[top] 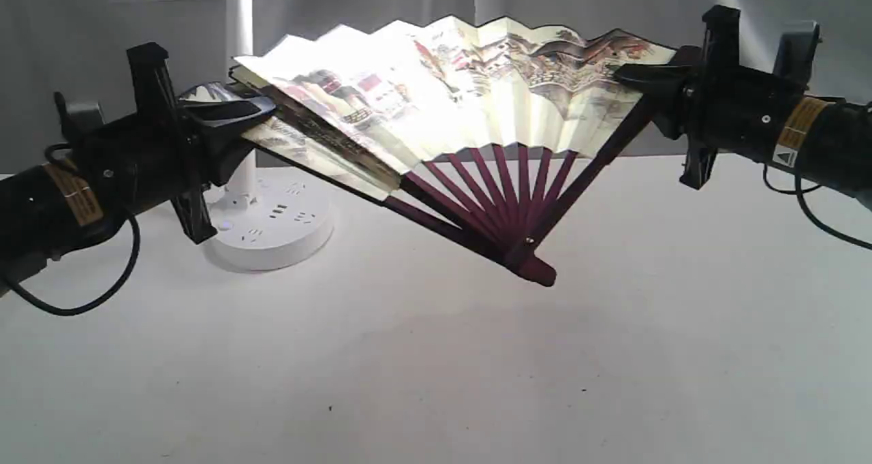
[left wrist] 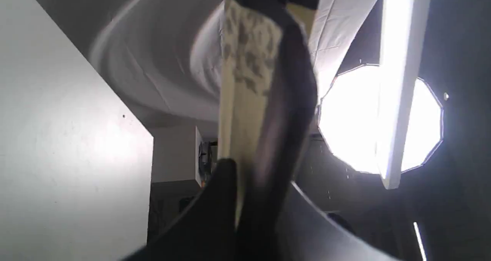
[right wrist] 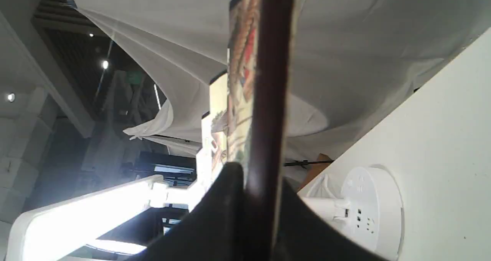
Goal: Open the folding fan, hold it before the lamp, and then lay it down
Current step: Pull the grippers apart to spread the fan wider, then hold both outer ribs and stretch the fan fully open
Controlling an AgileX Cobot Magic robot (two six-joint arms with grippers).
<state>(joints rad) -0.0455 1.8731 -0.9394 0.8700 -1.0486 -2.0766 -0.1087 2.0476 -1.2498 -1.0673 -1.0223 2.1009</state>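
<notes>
The folding fan (top: 463, 89) hangs spread in the air above the table, its painted cream leaf glowing with light from behind and its maroon ribs meeting at a pivot low in the middle. My left gripper (top: 255, 110) is shut on the fan's left guard stick (left wrist: 264, 100). At the other end my right gripper (top: 630, 74) is shut on the right guard stick (right wrist: 268, 81). The lamp (top: 269, 222) stands behind the fan's left part, its white post rising past the leaf and its round base on the table. Its lit bar (right wrist: 84, 211) shows in the right wrist view.
The white table (top: 436, 368) spreads under the fan. A grey cloth backdrop (top: 381, 1) hangs behind. A bright round studio light (left wrist: 353, 119) shows in the left wrist view. A black cable (top: 88, 300) loops below the left arm.
</notes>
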